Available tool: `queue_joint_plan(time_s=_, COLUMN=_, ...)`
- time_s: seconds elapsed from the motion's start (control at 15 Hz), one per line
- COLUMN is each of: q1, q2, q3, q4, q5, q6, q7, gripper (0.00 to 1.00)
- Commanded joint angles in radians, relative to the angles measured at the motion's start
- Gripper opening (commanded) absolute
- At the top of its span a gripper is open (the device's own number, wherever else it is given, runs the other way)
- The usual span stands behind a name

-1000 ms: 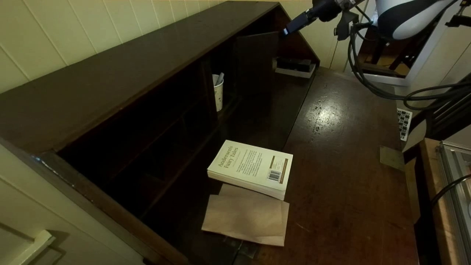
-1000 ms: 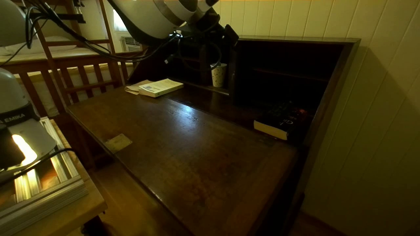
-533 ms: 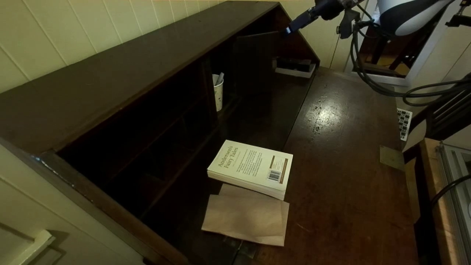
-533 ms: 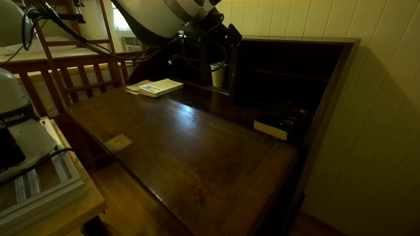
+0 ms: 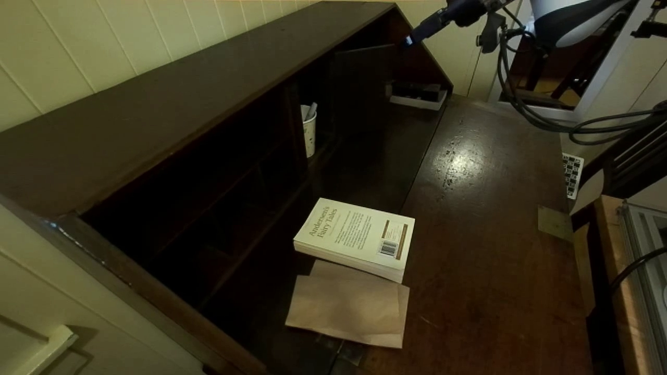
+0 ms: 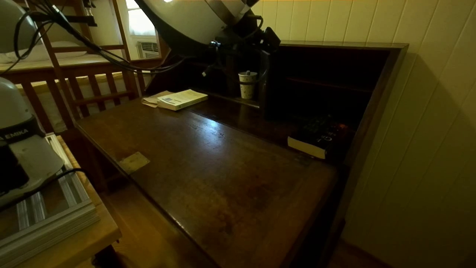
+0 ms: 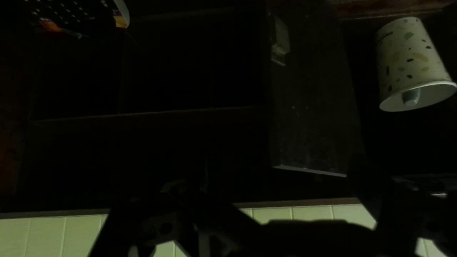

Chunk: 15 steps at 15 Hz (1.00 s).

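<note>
My gripper (image 5: 408, 41) is beside the outer upper corner of a dark wooden door panel (image 5: 365, 88) that stands open in the desk hutch. In the wrist view, which is upside down, the dark fingers (image 7: 280, 167) are apart, with the panel (image 7: 314, 107) showing between them. The right finger overlaps the panel's corner; I cannot tell if it touches. Nothing is seen held. A speckled white cup (image 7: 410, 60) with a grey object in it stands beside the panel, also in both exterior views (image 5: 309, 136) (image 6: 247, 87). The fingertips are hidden in an exterior view behind the wrist (image 6: 256, 41).
A dark thick book (image 6: 316, 136) lies at one end of the hutch. A cream book (image 5: 359, 234) lies on the desk beside brown envelopes (image 5: 346, 310). The hutch top (image 5: 208, 88) and its dividers surround the compartments. Loose cables (image 5: 526, 120) hang from the arm.
The arm and wrist have shifted a little, rightward and slightly down in an exterior view, and the cables swing with it. The gripper tip stays near the panel's corner. The panel looks unmoved.
</note>
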Motion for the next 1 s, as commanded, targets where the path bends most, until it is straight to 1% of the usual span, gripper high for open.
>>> queue_joint_plan(time_s=0.0, q1=0.025, q2=0.057, q3=-0.028, q4=0.09, q5=-0.111, q6=0.066, q7=0.096, gripper=1.0)
queue_joint_plan(time_s=0.4, q1=0.102, q2=0.117, q3=-0.094, q4=0.22, q5=-0.246, q6=0.172, q7=0.259, gripper=1.0)
queue_joint_plan(time_s=0.67, q1=0.179, q2=0.149, q3=-0.156, q4=0.316, q5=-0.326, q6=0.23, q7=0.389, gripper=1.0)
queue_joint_plan(time_s=0.93, q1=0.27, q2=0.175, q3=-0.23, q4=0.401, q5=-0.42, q6=0.304, q7=0.537, gripper=1.0)
